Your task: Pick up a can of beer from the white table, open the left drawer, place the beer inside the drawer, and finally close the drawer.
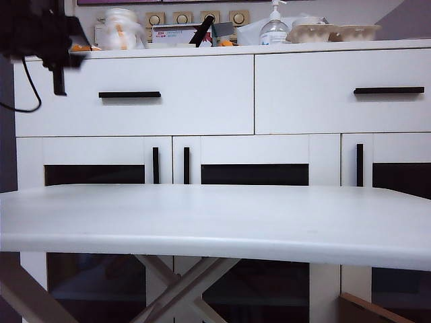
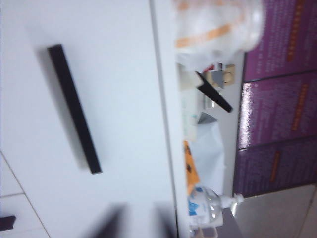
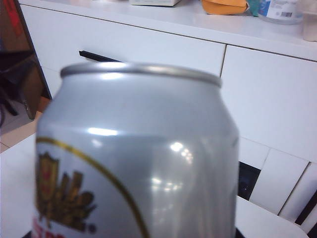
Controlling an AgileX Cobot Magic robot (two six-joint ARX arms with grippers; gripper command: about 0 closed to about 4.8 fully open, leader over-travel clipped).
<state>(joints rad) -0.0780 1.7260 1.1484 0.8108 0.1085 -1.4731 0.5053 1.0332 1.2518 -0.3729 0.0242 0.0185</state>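
The can of beer [image 3: 148, 148], silver with a gold crest, fills the right wrist view and stands upright just above the white table [image 3: 12, 188]. My right gripper's fingers are hidden behind the can, which sits where the jaws close. The right gripper is outside the exterior view. My left gripper [image 1: 59, 75] hangs blurred at the upper left, in front of the left drawer [image 1: 195, 101] and left of its black bar handle [image 1: 129, 95]. In the left wrist view the left gripper [image 2: 136, 225] is open, its dark blurred fingers apart before the drawer front, near the handle [image 2: 74, 109].
The white table [image 1: 215, 222] spans the foreground. The cabinet top holds a pump bottle [image 1: 273, 30], egg cartons [image 1: 333, 31] and a plastic bag [image 1: 121, 30]. The right drawer [image 1: 337, 101] lies beside the left one, with doors with black handles [image 1: 155, 165] below.
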